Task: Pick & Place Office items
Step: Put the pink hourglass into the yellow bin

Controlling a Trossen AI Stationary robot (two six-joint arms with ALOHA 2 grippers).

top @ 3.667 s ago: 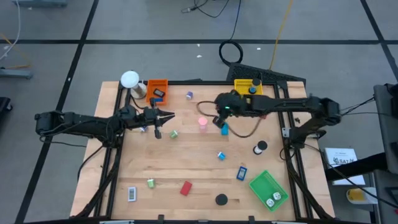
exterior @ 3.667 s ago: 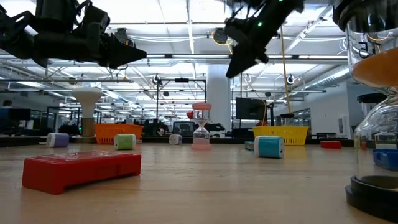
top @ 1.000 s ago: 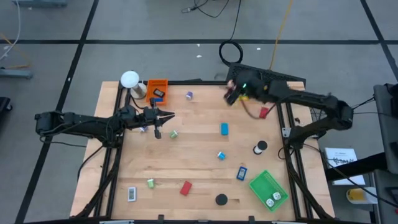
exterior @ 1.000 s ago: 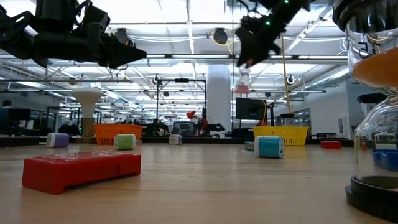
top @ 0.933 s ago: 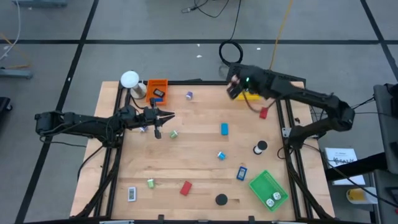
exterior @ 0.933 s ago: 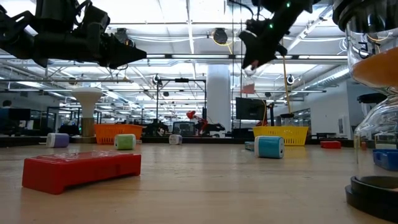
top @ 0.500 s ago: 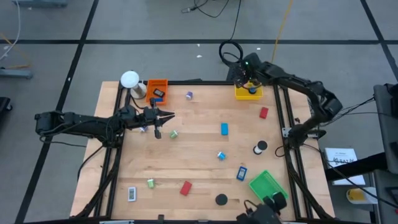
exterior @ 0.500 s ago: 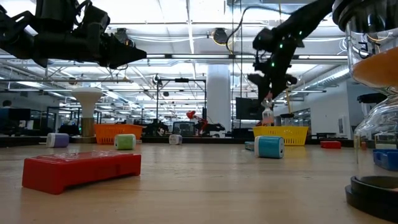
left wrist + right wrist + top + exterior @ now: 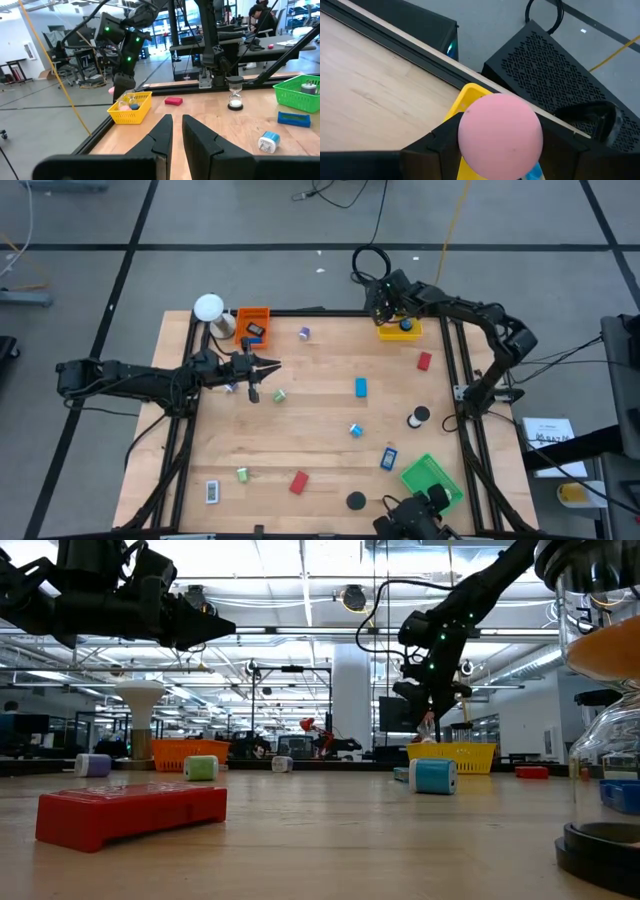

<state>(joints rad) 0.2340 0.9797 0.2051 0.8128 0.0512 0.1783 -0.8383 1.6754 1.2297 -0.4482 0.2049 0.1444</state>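
My right gripper point(image 9: 386, 302) is at the table's far right, over the far left corner of the yellow tray point(image 9: 402, 327), shut on a small pink hourglass point(image 9: 500, 131). In the low view the hourglass point(image 9: 428, 726) hangs just above the tray's rim point(image 9: 452, 750). A blue piece point(image 9: 406, 323) lies inside the tray. My left gripper point(image 9: 268, 364) hovers level over the table's left part, slightly open and holding nothing. Loose office items lie on the wood: a blue piece point(image 9: 361, 387), a red piece point(image 9: 424, 361) and a black disc point(image 9: 356, 501). My right gripper pinches the hourglass between its two fingers just below the round pink top cap point(image 9: 500, 131). The fingers slant down from the table's right side. The hourglass hangs below them, roughly upright, clear of the table; whether its lower end touches the tray I cannot tell.
An orange tray point(image 9: 252, 324) and a white ball-topped object point(image 9: 209, 308) stand at the far left. A green tray point(image 9: 432, 482) sits at the near right. A black-and-white hourglass point(image 9: 418, 418), a red block point(image 9: 298, 482) and small rolls point(image 9: 241, 474) are scattered about.
My right gripper has carried the pink hourglass toward the table's far right corner, from over the wood to over the yellow tray. It has come down and tipped its fingers further downward. The hourglass has been picked up off the table, and is now near the tray's rim.
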